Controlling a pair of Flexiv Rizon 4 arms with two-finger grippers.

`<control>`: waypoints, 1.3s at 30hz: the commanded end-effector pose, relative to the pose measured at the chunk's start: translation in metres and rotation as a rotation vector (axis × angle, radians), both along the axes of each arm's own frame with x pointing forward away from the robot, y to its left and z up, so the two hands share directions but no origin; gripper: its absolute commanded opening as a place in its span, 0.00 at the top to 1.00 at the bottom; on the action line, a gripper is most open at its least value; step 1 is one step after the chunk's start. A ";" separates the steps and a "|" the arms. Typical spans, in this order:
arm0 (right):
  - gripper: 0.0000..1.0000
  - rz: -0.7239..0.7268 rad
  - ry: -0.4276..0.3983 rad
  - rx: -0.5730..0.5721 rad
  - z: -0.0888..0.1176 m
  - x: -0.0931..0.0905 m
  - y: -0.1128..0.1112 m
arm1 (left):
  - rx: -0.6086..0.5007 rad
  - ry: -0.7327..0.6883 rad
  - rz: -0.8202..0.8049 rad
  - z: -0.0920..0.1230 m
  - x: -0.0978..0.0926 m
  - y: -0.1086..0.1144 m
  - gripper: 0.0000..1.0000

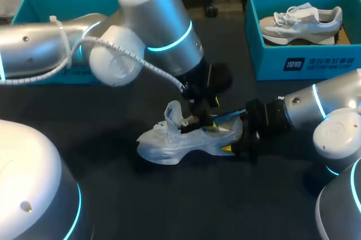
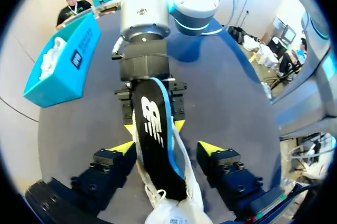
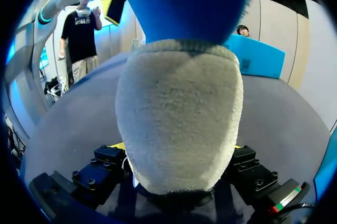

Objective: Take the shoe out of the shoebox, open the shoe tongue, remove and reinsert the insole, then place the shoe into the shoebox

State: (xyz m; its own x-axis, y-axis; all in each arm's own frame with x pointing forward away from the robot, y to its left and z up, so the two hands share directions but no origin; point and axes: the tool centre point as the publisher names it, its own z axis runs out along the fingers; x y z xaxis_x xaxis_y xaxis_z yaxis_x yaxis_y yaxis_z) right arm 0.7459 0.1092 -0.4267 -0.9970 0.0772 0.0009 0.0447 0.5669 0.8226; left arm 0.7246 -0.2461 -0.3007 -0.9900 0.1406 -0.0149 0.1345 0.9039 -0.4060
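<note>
The right claw [image 3: 178,147] is gripping the heel of the shoe [image 1: 186,138]; the left claw [image 2: 167,148] is hanging wide, insole [image 2: 152,124] between its fingers.

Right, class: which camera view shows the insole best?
The left wrist view: the insole shows almost whole, black face up, on the shoe. The head view catches only a blue sliver at the heel; the right wrist view, mostly the shoe's heel, blue above.

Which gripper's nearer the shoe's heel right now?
Right. The right gripper clamps the heel; the left gripper is open above the shoe, straddling the insole.
</note>
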 end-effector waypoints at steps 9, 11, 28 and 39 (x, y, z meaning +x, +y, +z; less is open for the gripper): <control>1.00 -0.002 -0.001 -0.005 -0.005 0.001 0.003 | -0.033 -0.189 0.069 -0.009 -0.008 0.002 0.45; 1.00 -0.002 -0.001 -0.005 -0.005 0.001 0.003 | -0.033 -0.209 0.075 -0.011 -0.006 0.000 0.42; 1.00 -0.002 -0.001 -0.005 -0.005 0.001 0.003 | -0.084 -0.272 0.182 -0.030 0.012 -0.011 0.36; 1.00 -0.002 -0.001 -0.005 -0.005 0.001 0.003 | -0.090 -0.252 0.190 -0.037 0.015 -0.016 0.57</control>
